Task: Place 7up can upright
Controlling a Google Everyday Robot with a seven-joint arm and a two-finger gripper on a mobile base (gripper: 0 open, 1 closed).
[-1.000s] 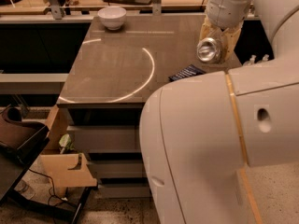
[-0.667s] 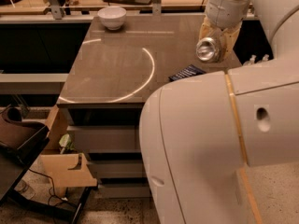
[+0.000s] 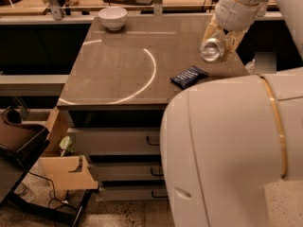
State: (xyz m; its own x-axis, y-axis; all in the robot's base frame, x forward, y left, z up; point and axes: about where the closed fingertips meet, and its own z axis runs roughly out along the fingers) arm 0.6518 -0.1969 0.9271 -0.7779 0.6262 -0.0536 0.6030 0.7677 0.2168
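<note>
The 7up can (image 3: 212, 50) is silvery and lies tilted, its round end facing the camera, held above the right side of the grey-brown table (image 3: 118, 70). My gripper (image 3: 218, 41) hangs from the white arm at the upper right and is shut on the can, with pale fingers (image 3: 231, 44) on both sides of it. The can is off the tabletop, just above and behind a dark blue snack packet (image 3: 189, 76).
A white bowl (image 3: 112, 18) stands at the table's far left corner. A pale arc is marked on the tabletop. Drawers sit under the table. The robot's large white body (image 3: 232, 150) fills the lower right. Cardboard and a dark chair stand on the floor at left.
</note>
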